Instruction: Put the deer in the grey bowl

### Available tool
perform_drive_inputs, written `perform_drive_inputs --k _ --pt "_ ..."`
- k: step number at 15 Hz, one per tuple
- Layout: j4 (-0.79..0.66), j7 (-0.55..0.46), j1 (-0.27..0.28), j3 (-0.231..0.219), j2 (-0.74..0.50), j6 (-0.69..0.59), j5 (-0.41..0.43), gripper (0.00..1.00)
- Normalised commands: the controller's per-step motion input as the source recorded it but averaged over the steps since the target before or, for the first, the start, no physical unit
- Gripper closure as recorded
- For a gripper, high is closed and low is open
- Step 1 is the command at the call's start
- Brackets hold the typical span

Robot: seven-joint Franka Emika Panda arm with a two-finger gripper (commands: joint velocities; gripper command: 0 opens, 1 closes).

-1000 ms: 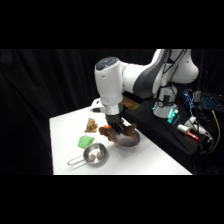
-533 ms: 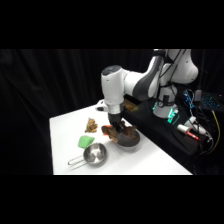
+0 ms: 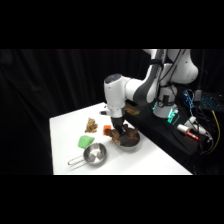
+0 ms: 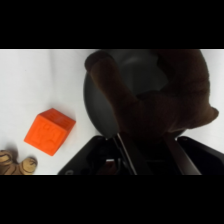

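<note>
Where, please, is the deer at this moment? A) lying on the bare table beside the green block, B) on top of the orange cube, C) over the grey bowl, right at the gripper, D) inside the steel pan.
C: in the wrist view the deer lies across the grey bowl right in front of the gripper, and the side view shows the gripper directly above that bowl, apart from the steel pan.
</note>
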Motion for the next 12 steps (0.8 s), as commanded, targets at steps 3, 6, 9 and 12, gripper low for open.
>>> perform_drive_inputs --k 3,6,9,12 --pt "-0.06 -0.12 -0.015 0.037 -0.06 0.14 0.118 0.31" --pt "-0.04 -0.1 -0.009 0.016 -0.1 0.06 0.08 0.05" --pt "-0.03 -0.06 0.011 -0.014 -0.19 -0.09 0.006 0.0" --pt "-0.01 -0.03 0.015 -0.029 -0.28 -0.26 -0.029 0.0"
